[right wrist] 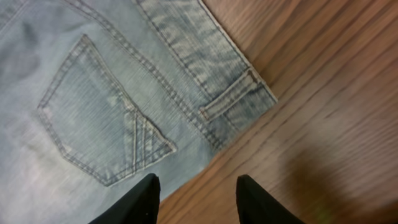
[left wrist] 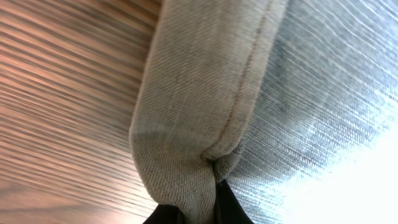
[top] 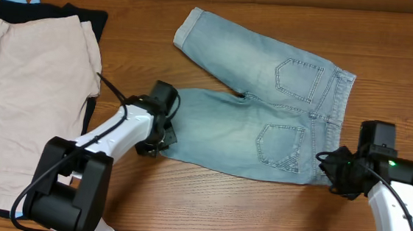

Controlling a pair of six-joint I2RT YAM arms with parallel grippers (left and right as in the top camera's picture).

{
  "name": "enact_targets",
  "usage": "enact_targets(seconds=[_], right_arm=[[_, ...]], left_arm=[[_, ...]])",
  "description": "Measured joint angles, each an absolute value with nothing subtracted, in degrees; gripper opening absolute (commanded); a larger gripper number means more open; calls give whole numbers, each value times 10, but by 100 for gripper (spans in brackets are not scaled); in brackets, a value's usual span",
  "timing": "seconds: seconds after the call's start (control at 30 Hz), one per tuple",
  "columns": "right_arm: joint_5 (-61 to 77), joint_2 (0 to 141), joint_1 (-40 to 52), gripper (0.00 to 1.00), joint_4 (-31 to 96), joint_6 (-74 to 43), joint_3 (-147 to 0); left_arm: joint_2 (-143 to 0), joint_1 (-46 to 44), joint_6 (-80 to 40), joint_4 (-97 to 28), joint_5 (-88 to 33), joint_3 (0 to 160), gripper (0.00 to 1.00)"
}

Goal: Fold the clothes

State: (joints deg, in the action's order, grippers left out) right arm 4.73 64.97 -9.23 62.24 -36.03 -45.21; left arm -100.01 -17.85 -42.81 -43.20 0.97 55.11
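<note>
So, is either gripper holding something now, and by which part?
The left gripper is shut on the light-blue denim shorts, pinching the cuffed hem of the nearer leg. The right gripper is open, holding nothing.

Shorts (top: 264,127) light-blue washed denim; beige garment (top: 31,94); black garment (top: 87,14); table (top: 207,200) brown woodgrain.

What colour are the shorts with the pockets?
The shorts are a faded light blue, clearest in the overhead view.
</note>
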Motion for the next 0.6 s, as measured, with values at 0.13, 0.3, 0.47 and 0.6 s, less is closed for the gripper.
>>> enact_targets(seconds=[0.13,0.3,0.47,0.6], right_arm=[[71,685,-73,41,578,-366,-417],[81,742,-30,41,517,-393,-384],[73,797,-3,41,494,-430,-364],[70,806,-3,42,488,-447,-363]], left_arm=[[-1000,-159,-420,-431,6,551,4],[-1000,-157,-418,-430,5,551,4],[-1000,-157,-418,-430,5,551,4],[-1000,-157,-418,-430,5,551,4]])
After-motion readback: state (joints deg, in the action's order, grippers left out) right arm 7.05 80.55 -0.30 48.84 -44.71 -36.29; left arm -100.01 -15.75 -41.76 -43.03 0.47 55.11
